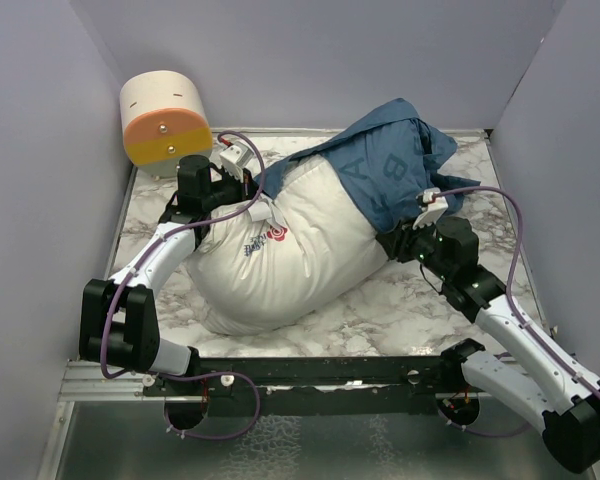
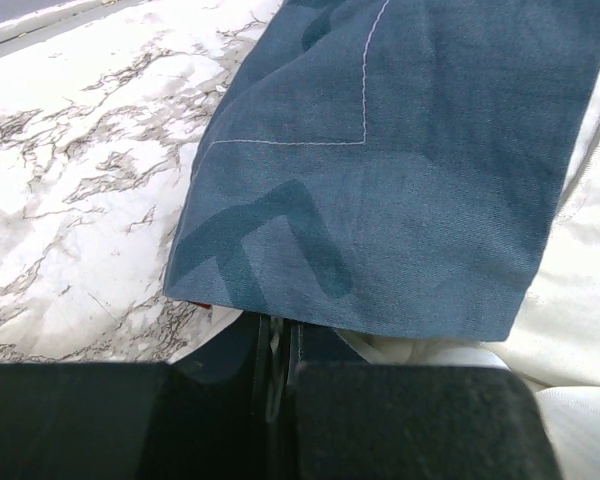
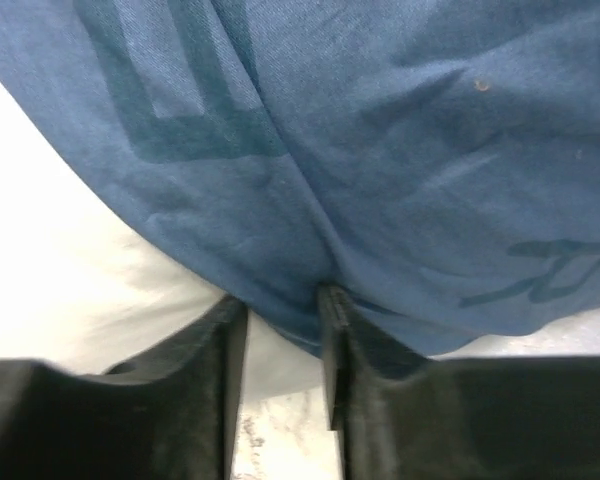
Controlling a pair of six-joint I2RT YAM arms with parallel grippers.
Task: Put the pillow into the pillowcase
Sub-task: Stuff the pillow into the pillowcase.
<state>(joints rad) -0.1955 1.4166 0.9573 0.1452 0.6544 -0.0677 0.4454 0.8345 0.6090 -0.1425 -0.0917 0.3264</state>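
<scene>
Where the pillow (image 1: 280, 270) lies slantwise across the marble table (image 1: 380, 310), only its far-right end sits inside the pillowcase (image 1: 390, 160); the near-left bulk is bare.

Left gripper (image 1: 242, 188), at the pillow's far-left flank: jaws shut tight on the hem of the case, with a strip of blue stretched across to it. Judged to be holding the mouth wide on that side.

Right gripper (image 3: 280, 310), at the right flank: jaws part-way apart with a narrow gap, the table showing through. The hem sags against one finger and is not pinched. Judged to be placed to take the opposite hem, so both sides can be drawn over the pillow.

Writing: dark capitals on the case; an A and a B read from above. The pillow's label (image 1: 265, 240) has red and blue print, too small to read.
</scene>
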